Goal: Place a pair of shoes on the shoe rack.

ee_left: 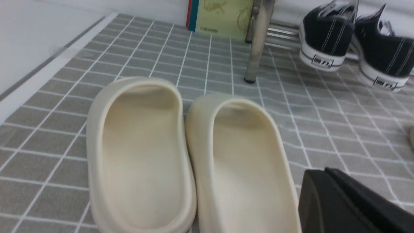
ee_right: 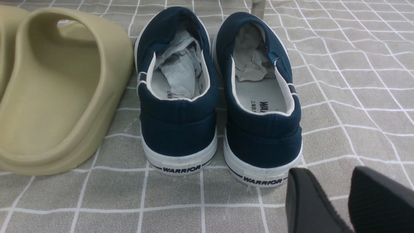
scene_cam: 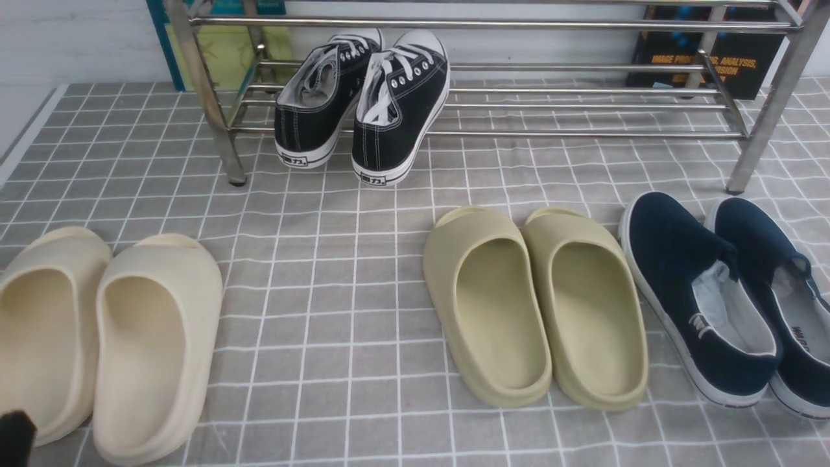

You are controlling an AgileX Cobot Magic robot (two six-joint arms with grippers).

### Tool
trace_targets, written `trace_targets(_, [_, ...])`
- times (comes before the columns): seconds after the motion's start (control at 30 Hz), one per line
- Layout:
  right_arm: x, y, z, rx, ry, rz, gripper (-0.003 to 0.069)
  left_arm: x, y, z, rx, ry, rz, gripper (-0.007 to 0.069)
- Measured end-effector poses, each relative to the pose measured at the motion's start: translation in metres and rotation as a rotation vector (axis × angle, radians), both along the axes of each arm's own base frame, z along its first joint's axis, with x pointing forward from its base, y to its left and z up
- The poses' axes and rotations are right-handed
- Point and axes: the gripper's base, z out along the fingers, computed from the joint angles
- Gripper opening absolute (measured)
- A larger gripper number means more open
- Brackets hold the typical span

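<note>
Cream foam slides [scene_cam: 104, 337] sit at the near left edge beside the left gripper [ee_left: 352, 204] — shut and empty. Farther back-left, 2 black canvas lace-up sneakers [scene_cam: 363, 104] lean toes-first on the silver tube shoe rack [scene_cam: 583, 107], heels overhanging; the right gripper [ee_right: 349, 200] — released — is farther off.

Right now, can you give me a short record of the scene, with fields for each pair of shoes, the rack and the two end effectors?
black sneakers: on the lowest bars of the shoe rack, at its left end, heels overhanging toward the camera
cream slides: on the cloth, near left, side by side
olive slides: on the cloth, centre right
navy slip-ons: on the cloth, far right, paper stuffed inside
left end effector: beside the cream slides, holding nothing; shut
right end effector: open, behind the navy heels, empty
</note>
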Motion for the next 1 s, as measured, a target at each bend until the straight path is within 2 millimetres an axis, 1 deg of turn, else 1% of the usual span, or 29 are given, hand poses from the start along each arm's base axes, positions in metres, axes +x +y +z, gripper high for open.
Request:
trace_targets(0.1, [0.000,0.000,0.000,0.000,0.000,0.000,0.0239,0.000,0.000,-0.008,0.007,0.049,-0.001,-0.0013])
trace_targets(0.27, [0.000,0.000,0.000,0.000,0.000,0.000,0.0239,-0.002,0.000,-0.015,0.003,0.116,-0.002,-0.0013])
trace_targets(1.0, [0.000,0.000,0.000,0.000,0.000,0.000,0.0239,-0.002,-0.001,-0.016,-0.014,0.123,-0.004,-0.0013])
